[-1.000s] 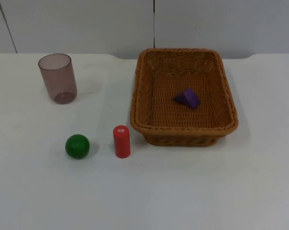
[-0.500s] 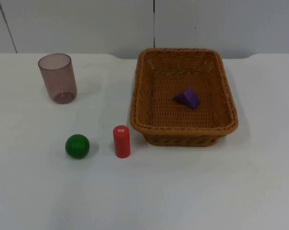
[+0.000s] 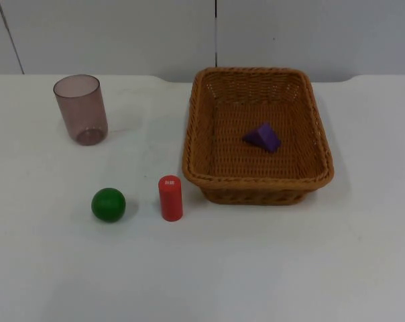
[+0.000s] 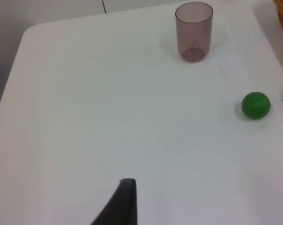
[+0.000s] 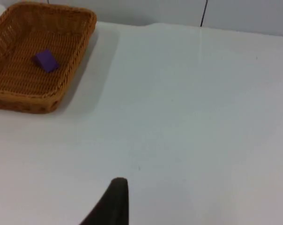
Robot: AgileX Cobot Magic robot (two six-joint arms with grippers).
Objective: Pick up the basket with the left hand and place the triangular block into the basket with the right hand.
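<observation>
where grey partition wall meets it, white table with basket

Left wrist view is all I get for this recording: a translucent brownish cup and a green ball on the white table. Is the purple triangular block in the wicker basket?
Observer: Yes. In the top view the purple triangular block lies on the floor of the brown wicker basket.
Operator: Is the basket lifted?
Observer: No, it sits on the white table, with no gripper on it.
Operator: Where is the right gripper?
Observer: The right gripper hangs over bare table, apart from the basket, moving like the left gripper.
</observation>
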